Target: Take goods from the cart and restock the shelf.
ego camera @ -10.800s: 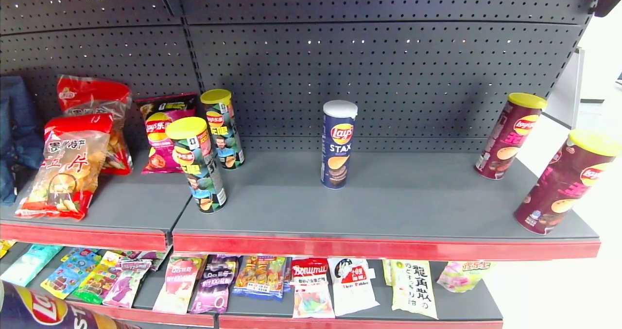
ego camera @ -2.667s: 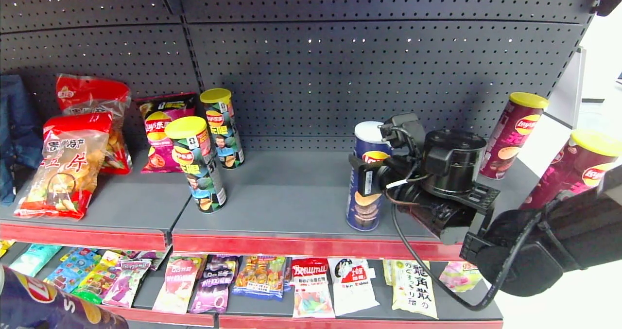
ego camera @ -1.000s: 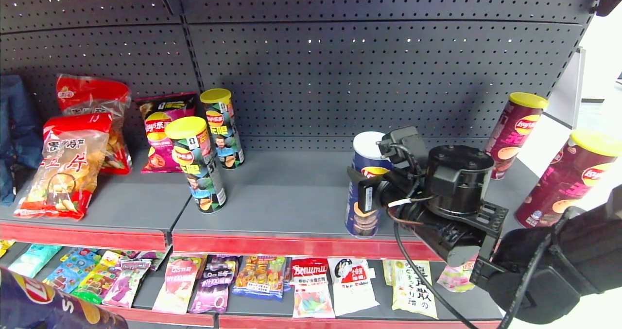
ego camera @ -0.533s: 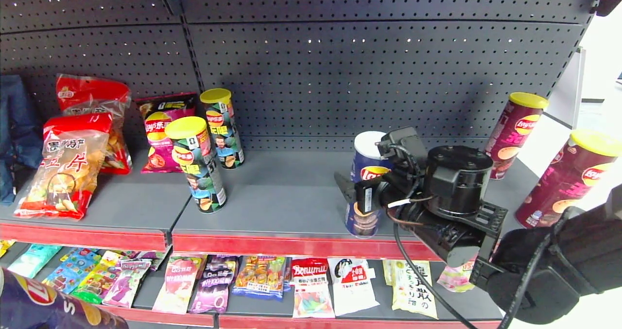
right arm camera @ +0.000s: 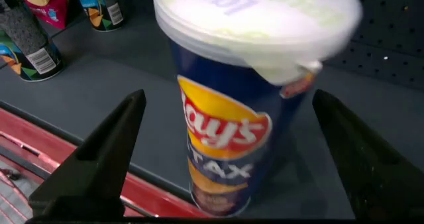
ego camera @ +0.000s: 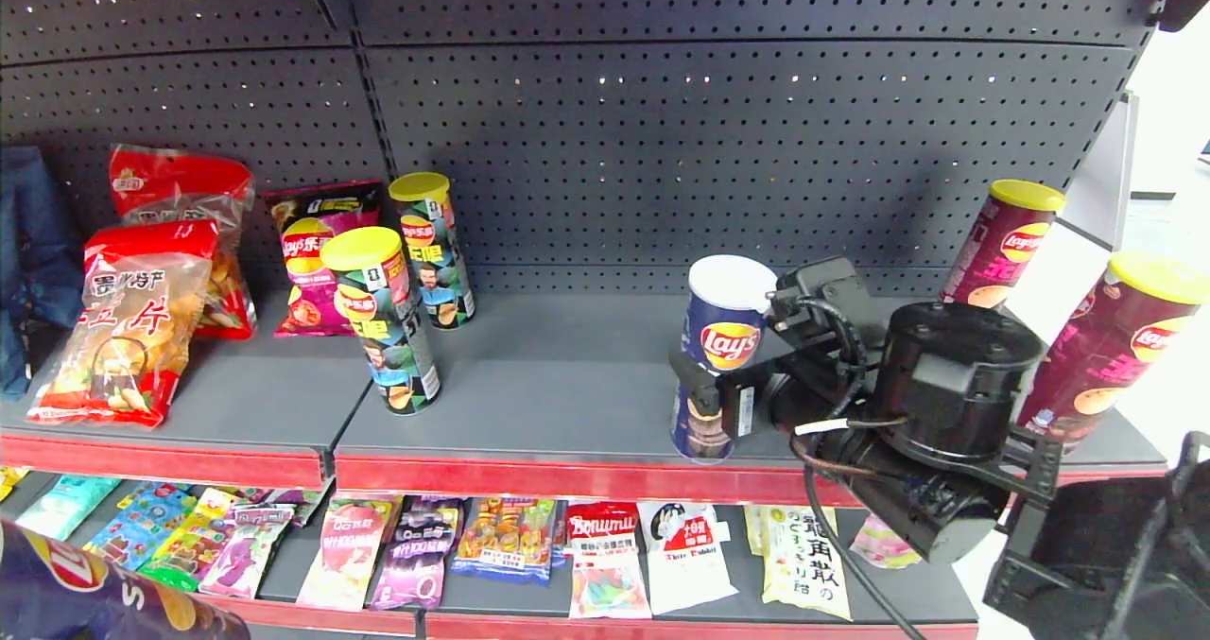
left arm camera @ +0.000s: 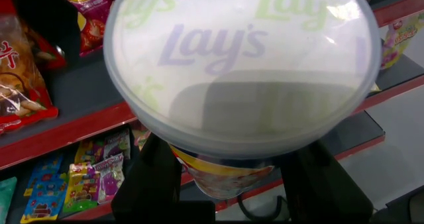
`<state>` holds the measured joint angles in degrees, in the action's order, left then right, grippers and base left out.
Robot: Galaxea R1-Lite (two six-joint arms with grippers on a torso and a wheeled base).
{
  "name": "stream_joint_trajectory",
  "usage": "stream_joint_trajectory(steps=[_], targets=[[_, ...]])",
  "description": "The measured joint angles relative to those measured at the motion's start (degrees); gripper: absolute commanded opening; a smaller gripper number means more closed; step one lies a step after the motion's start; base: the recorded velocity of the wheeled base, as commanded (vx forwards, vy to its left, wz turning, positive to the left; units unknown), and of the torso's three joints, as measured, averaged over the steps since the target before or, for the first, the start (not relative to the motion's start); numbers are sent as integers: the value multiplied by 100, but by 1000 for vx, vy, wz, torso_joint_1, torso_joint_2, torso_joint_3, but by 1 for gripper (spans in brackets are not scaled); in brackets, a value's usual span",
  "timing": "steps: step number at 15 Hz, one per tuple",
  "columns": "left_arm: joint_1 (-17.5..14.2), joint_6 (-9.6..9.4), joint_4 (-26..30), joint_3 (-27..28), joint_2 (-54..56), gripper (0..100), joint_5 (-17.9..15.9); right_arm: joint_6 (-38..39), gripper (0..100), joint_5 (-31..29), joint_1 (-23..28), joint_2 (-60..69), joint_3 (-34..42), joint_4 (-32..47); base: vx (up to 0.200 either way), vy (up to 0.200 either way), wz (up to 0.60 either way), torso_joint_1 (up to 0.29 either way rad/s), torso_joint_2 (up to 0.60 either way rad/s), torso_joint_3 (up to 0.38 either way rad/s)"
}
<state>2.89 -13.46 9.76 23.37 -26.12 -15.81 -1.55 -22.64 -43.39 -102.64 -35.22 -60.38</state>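
While the blue chip can [ego camera: 720, 356] is stood upright close to the front edge of the shelf [ego camera: 567, 375], a bit right of the middle, the right gripper [ego camera: 711, 399] is spread wide open around it, with one finger seen on each side and neither touching it. Over on the left gripper [left arm camera: 238, 181], a second chip can [left arm camera: 238, 58] with a white lid is clamped between the fingers, held out in front of the shelf.
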Motion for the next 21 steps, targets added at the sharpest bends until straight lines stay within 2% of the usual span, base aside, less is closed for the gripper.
stream_joint_trajectory(steps=[5,12,17,21], targets=[[0,-2,0,-5,16,0,0,0,100,0,6,733,689,4,0,0,0,0,0,0],[-2,0,2,-39,22,0,-2,10,100,6,124,1736,1253,2,0,0,0,0,0,0],[0,0,9,-68,2,0,0,-74,100,0,1046,2371,1362,11,0,0,0,0,0,0],[0,0,6,-69,-26,0,-22,-277,100,189,2354,2881,1412,55,0,0,0,0,0,0]])
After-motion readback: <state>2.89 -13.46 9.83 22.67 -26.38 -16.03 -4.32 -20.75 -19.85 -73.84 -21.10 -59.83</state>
